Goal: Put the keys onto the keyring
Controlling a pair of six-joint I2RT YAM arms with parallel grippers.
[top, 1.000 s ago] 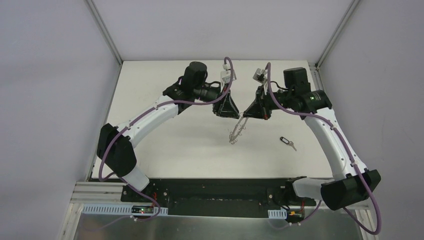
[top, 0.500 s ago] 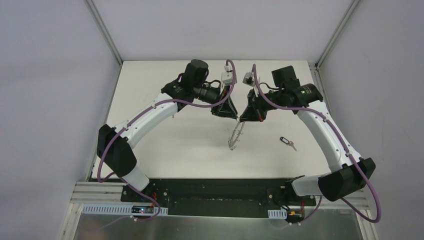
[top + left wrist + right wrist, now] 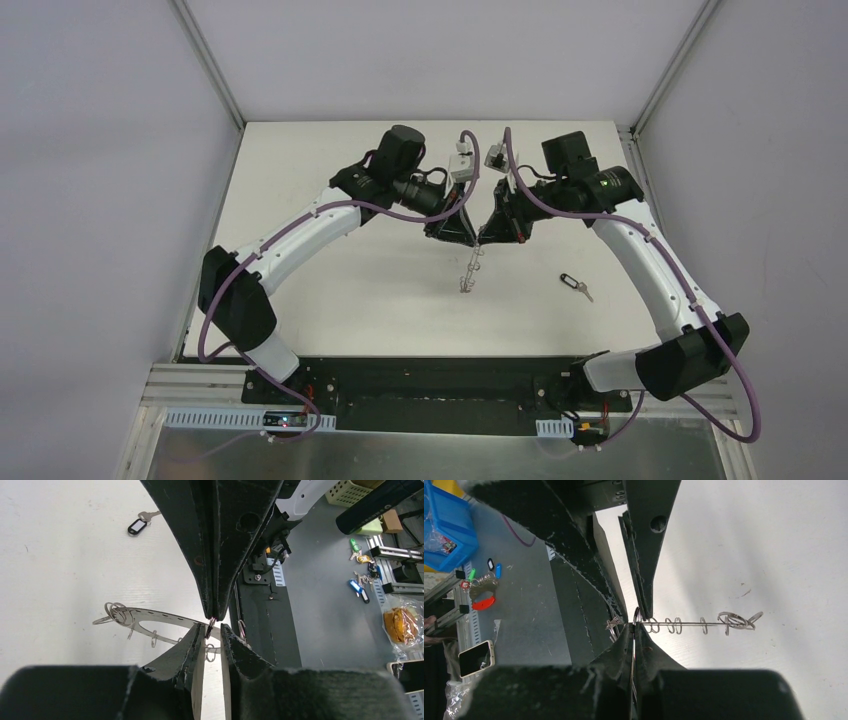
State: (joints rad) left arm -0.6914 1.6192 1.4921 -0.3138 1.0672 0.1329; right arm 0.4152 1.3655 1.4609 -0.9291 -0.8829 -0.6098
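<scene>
**Holding arrangement.** The right hand (image 3: pixel 634 630) is pressed together on the rim of the keyring (image 3: pixel 160 618), apparently at one of its small wire loops. It carries the ring clear of the surface (image 3: pixel 330 290), hanging edge-down. The left hand (image 3: pixel 214 636) stands just opposite, at the same point on the rim, with its fingers narrowly parted either side and no pinch that I can see. In my judgement one hand is steadying the ring in mid-air so that the other can get at a loop, which would be hard with the ring lying flat.

**Keys.** One key (image 3: pixel 572 284) with a black tag lies on the surface, well to the right of the keyring and nearer the arms' bases. It touches nothing. I see no other key on the surface and none on the ring, so I judge that the threading has not begun.

**Materials and shapes.**
- The keyring is thin, flat grey metal, a broad band like a washer that shows almost as a line when seen edge-on.
- Fine round wire loops sit along its outer edge, with a doubled loop at the end away from the hands.
- The key has a pale metal head and blade, and a separate dark oblong tag of plastic appearance.
- The fingers are matt black and wedge-shaped, scuffed along their edges.
- The surface is plain off-white and matt.
</scene>
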